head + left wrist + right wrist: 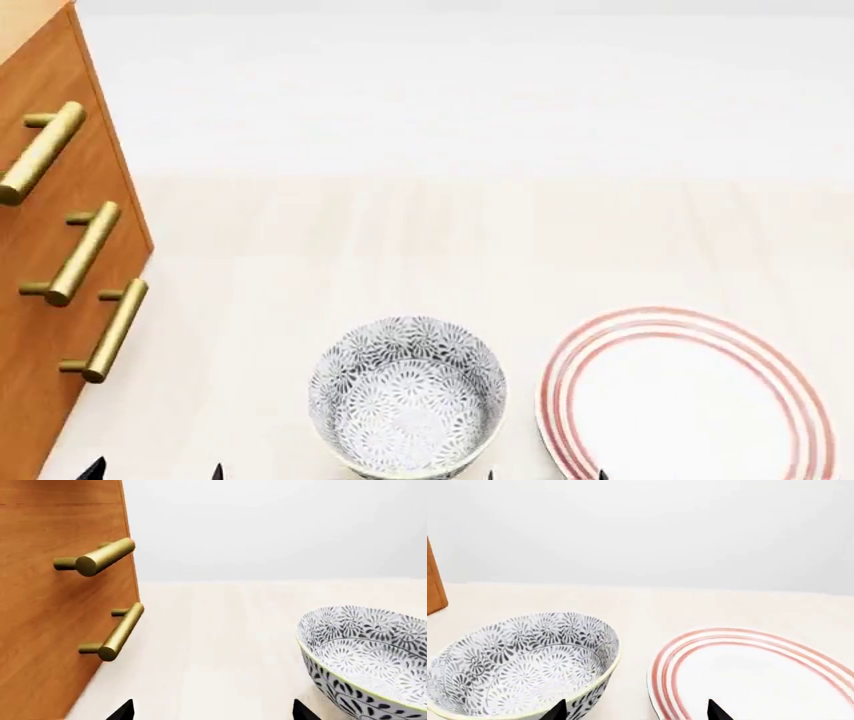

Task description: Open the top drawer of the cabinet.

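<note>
The orange-brown cabinet (54, 300) stands at the left edge of the head view with three brass bar handles. The top drawer (60, 90) carries the uppermost handle (40, 152) and looks shut, flush with the two below. My left gripper (154, 472) is open and empty, low at the bottom edge, to the right of the cabinet front and apart from it. In the left wrist view (213, 712) its open tips frame bare table; the cabinet (47, 605) shows two handles there, and I cannot tell which drawers they belong to. My right gripper (545, 476) is open and empty.
A grey-patterned bowl (407, 395) stands between the grippers, also in the left wrist view (373, 655) and the right wrist view (520, 660). A white plate with red rings (687, 395) lies to its right, under the right gripper (636, 712). The pale table (400, 250) stretches beyond.
</note>
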